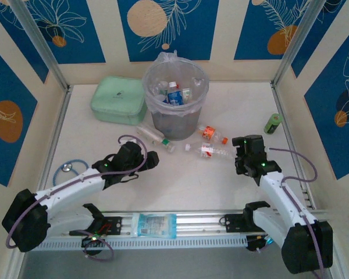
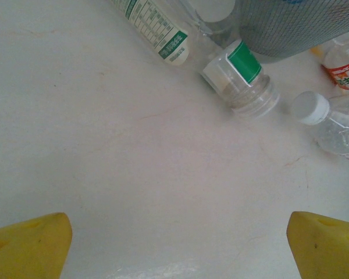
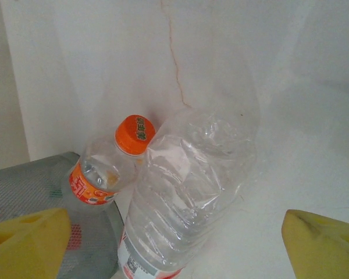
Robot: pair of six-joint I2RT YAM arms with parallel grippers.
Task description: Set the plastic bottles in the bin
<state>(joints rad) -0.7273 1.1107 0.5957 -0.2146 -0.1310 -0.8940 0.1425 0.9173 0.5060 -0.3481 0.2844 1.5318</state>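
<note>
The right claw (image 3: 174, 241) is wide open, holding nothing. A clear bottle (image 3: 192, 192) lies on the surface (image 3: 314, 145) just ahead, mid frame, its long side pointing away. The left claw (image 2: 177, 244), open and empty too, is farther.

My left arm (image 1: 75, 189) lies stretched out low, slanting from its base at the near left toward the middle. My left gripper (image 1: 153, 158) points to the right at its end. Seen from that wrist, its yellow fingers (image 2: 29, 244) stand far apart, one at each lower corner. My right arm (image 1: 282, 195) rises from the near right and leans inward, the wrist bent so my right gripper (image 1: 239, 156) faces down and left. Its yellow fingertips (image 3: 323, 244) are spread wide too.
</note>
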